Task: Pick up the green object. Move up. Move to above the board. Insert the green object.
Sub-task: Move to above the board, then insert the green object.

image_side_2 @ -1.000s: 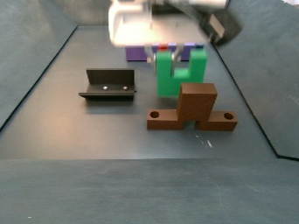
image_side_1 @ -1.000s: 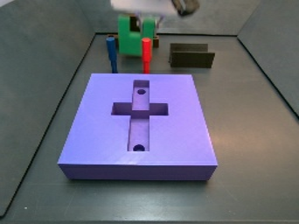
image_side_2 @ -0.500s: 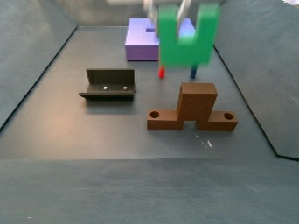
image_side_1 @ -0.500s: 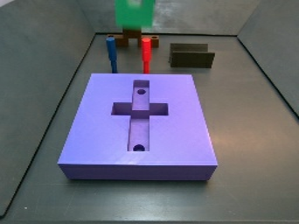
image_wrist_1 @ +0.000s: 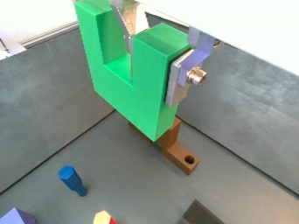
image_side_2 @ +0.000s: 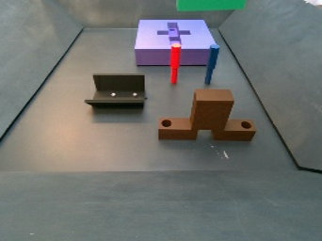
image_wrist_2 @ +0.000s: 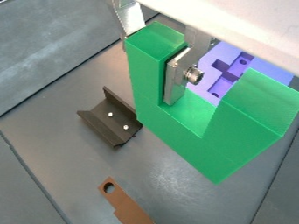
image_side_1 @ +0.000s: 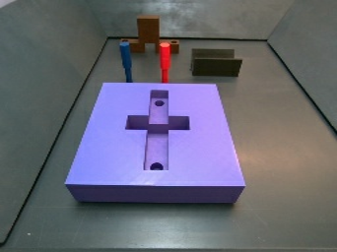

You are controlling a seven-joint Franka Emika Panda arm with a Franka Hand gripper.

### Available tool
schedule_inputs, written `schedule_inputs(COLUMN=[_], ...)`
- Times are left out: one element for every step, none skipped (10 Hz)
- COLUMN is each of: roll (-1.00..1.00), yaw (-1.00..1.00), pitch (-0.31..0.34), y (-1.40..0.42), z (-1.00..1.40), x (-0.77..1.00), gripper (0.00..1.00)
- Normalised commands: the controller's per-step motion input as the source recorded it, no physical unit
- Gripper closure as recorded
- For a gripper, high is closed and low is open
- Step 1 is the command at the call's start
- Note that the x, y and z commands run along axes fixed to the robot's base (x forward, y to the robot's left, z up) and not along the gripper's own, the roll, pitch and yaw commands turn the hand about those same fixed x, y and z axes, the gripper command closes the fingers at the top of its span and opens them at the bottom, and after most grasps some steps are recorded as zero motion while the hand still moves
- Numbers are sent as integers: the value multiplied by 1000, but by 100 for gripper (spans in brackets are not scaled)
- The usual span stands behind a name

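Since a second ago the gripper (image_wrist_1: pixel 158 54) has lifted the green object (image_wrist_1: pixel 128 74) almost out of both side views — jaws clamped on one prong, high above the floor — so a slip or tilt could jam it at the board's (image_side_1: pixel 198 148) recess.

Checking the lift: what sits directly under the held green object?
The claw holds the green object high above the brown block and grey floor; the block's top is hidden.

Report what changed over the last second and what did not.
The tool, shut on the green object, rose with it, almost out of both side views; only a green sliver shows. The board, brown block, fixture and pegs stayed put.
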Motion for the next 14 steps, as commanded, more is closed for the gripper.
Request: schedule_inputs(roll=[4,-98,-38,-16,-41,-35,5,7,12,5,10,5,7,0], yaw=[-1,59,55,34,23,17,12,8,8,8,8,9,10,80], pitch=[62,71,44,19,15,19,47,72,98,129,152,139,115,-189], y=[-2,-1400,-1400,-1400,-1400,-1400,-1400,-1400,-1400,-954,-583,-282,-194,-69], z=[182,209,188,191,191,194,211,224,230,163,106,57,51,-886], x=[32,-28,-30,-32,-30,-27,-19,-7,19,52,72,70,45,-283], gripper=[100,100,100,100,100,100,100,100,100,100,100,100,100,100])
